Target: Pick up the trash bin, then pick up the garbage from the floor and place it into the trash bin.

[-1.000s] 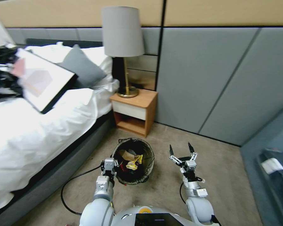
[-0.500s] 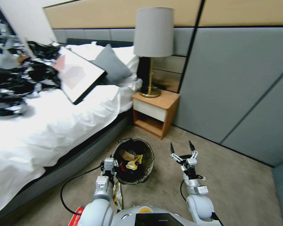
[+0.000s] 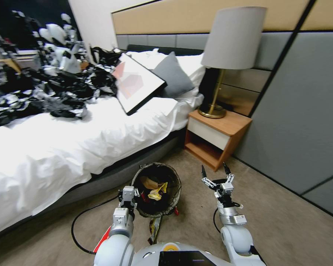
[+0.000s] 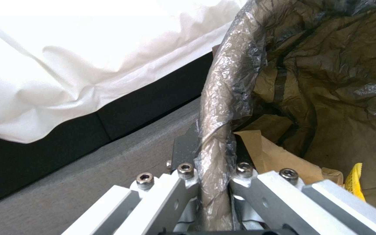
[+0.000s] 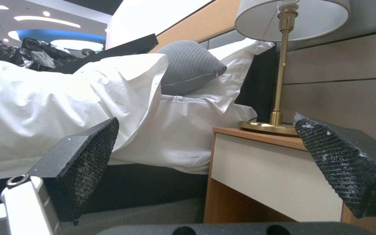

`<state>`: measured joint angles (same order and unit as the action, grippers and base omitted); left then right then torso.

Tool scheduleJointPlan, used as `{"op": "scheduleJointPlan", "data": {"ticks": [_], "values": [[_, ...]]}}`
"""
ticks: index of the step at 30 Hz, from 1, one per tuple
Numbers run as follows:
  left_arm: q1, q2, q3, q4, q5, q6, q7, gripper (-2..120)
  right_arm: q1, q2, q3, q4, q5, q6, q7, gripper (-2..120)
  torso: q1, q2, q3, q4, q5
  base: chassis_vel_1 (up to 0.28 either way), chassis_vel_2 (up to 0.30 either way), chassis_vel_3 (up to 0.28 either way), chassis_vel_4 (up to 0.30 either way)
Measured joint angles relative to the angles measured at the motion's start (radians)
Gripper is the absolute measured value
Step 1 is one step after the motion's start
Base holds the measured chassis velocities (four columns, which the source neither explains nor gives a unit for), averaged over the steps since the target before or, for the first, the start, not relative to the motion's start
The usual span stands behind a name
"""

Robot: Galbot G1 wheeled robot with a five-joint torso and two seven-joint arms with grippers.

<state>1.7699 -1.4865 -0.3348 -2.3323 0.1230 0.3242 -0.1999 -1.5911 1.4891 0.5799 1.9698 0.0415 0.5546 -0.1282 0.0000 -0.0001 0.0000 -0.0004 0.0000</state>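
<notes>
A robot's view down onto a carpeted bedroom floor beside a bed point(image 3: 81, 147) with white sheets. The left gripper point(image 3: 131, 197) is clamped on the near-left rim of the bin point(image 3: 157, 189), a small round bucket lined with a dark bag. In the left wrist view, the gripper point(image 4: 214, 169) has one finger outside the bag-wrapped rim and the other inside it, pinching the rim point(image 4: 223, 98) between them. The bin sits just in front of the robot, close to the bed's dark base. Inside it lie brown paper point(image 3: 150, 183) and a yellow wrapper point(image 3: 158, 192), with something red beside them.

The right gripper point(image 3: 214, 173) is held out over bare carpet to the right of the bin, apart from it, its two black fingers spread wide with nothing between them. In the right wrist view, the dark textured pads point(image 5: 88, 153) frame the bed and a wooden nightstand point(image 5: 262, 169).

On the floor near the robot's base lie a shiny packet point(image 3: 154, 227), just below the bin, and a red wrapper point(image 3: 103, 238) further left. A black cable point(image 3: 81, 221) loops across the carpet on the left. A lamp point(image 3: 231, 48) stands on the nightstand point(image 3: 218, 135). A framed picture point(image 3: 137, 83) and a grey pillow point(image 3: 172, 75) lie on the bed.
</notes>
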Motion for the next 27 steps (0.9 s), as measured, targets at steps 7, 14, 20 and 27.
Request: {"op": "scheduleJointPlan", "data": {"ticks": [7, 14, 20, 27], "values": [[0.002, -0.001, 0.000, -0.002, 0.002, 0.000, 0.000, 0, -0.005, 0.002, -0.002, -0.001, -0.004, 0.005, -0.004, 100, 0.000, 0.000, 0.000, 0.0003, 0.0000, 0.000, 0.000, 0.000, 0.000], [0.002, 0.000, -0.002, -0.006, 0.001, -0.001, 0.000, 0, -0.004, 0.003, -0.001, -0.003, -0.006, 0.007, -0.010, 100, 0.000, 0.000, 0.000, 0.0004, 0.0000, 0.000, 0.000, 0.000, 0.000], [0.000, 0.001, -0.001, -0.007, -0.009, -0.001, -0.004, 0, -0.001, 0.002, -0.002, -0.003, -0.009, 0.006, -0.015, 100, 0.000, 0.000, 0.000, 0.0004, 0.0000, 0.000, 0.000, 0.000, 0.000], [-0.001, 0.002, -0.001, -0.008, -0.012, -0.001, -0.004, 0, -0.001, 0.002, -0.005, -0.004, -0.014, 0.005, -0.017, 100, 0.000, 0.000, 0.000, 0.0004, 0.0000, 0.000, 0.000, 0.000, 0.000]]}}
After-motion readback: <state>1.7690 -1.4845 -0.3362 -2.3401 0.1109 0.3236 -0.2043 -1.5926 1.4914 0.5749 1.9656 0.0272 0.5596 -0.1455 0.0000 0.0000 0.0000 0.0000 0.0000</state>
